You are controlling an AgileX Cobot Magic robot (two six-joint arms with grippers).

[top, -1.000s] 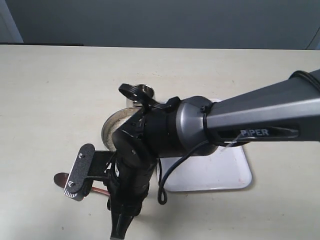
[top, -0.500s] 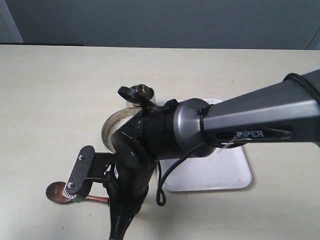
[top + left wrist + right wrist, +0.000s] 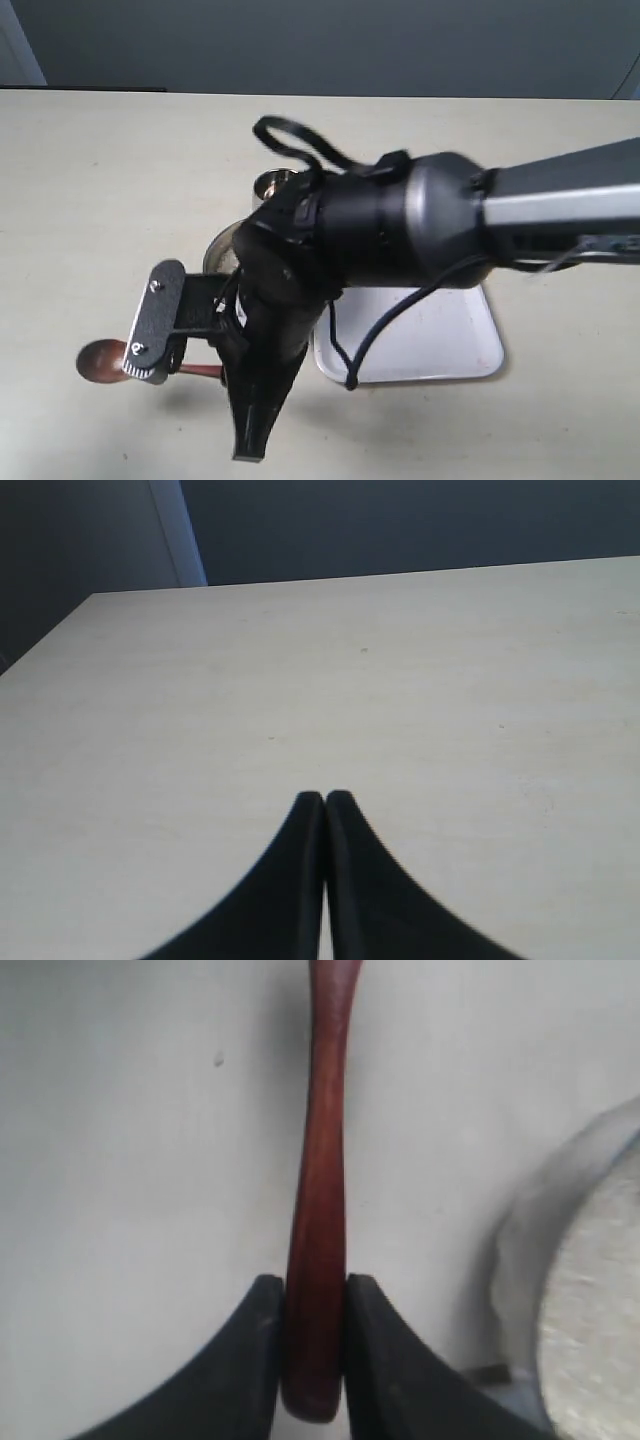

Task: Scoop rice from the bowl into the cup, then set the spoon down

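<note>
Presently, listed item by item.

Right tool (image 3: 313, 1295): pinching the spoon (image 3: 322, 1160) near the end of its handle, one pad on each side. The slim shaft runs straight out from the jaws over the tabletop (image 3: 90, 180).

Spoon, wooden, reddish-brown: in the exterior view its round bowl lies low, off to the left of the steel bowl (image 3: 520, 1250) and well apart from it. No grains show in it. Whether it touches the tabletop cannot be told.

Steel bowl: beside the handle, not touching it, and holding rice (image 3: 600, 1310). The arm hides most of it in the exterior view.

Cup (image 3: 275, 184): beyond the bowl, partly hidden, contents not visible.

White tray (image 3: 440, 340): to the right of the bowl, partly under the arm.

Left tool (image 3: 324, 802): tips pressed together, nothing between them, over bare tabletop.

Step judged in hand: setting the spoon down.

Hazards:
- Letting go with the spoon above the surface would drop it, and the round bowl could roll it or make it bounce.
- Pushing lower after contact would lever the handle within the pinch.
- Withdrawing toward the steel bowl risks knocking its rim and scattering rice.
- Jaws spreading unevenly could drag the handle sideways.
</note>
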